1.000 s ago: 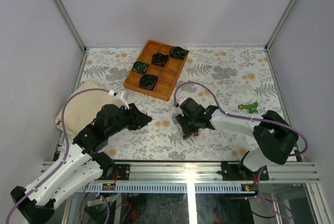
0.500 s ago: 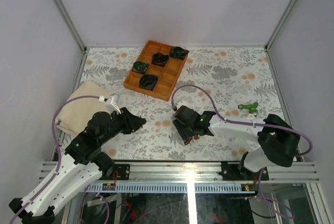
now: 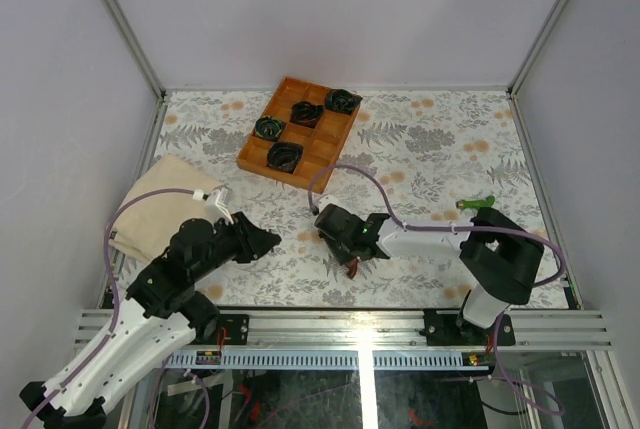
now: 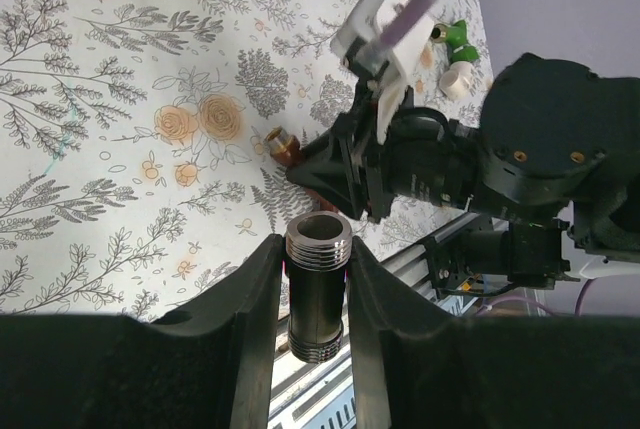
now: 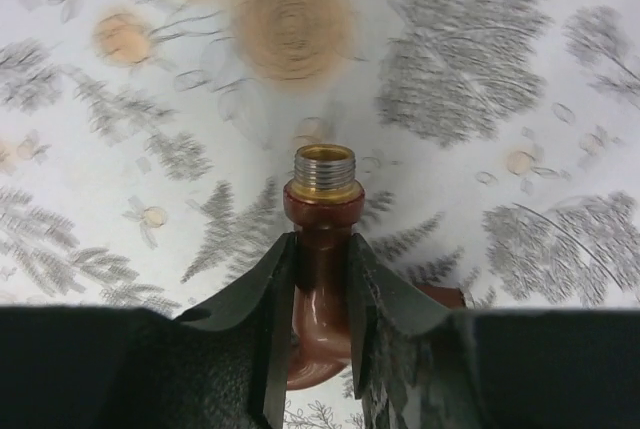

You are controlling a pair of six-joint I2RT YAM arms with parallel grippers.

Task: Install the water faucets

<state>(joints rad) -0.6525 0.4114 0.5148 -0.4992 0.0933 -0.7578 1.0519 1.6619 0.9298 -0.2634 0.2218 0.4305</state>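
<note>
Red-brown faucet — now farther left

A tap sits between the right pincer's fingers; the left pincer, gripping a sleeve, lies to its left, the tray beyond it, the other tap to its right

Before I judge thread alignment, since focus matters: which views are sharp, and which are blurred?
Right wrist: red-brown faucet crisp, tablecloth behind it blurred. Left wrist: black threaded sleeve and tablecloth both sharp. Top external: evenly lit, sharp.
</note>
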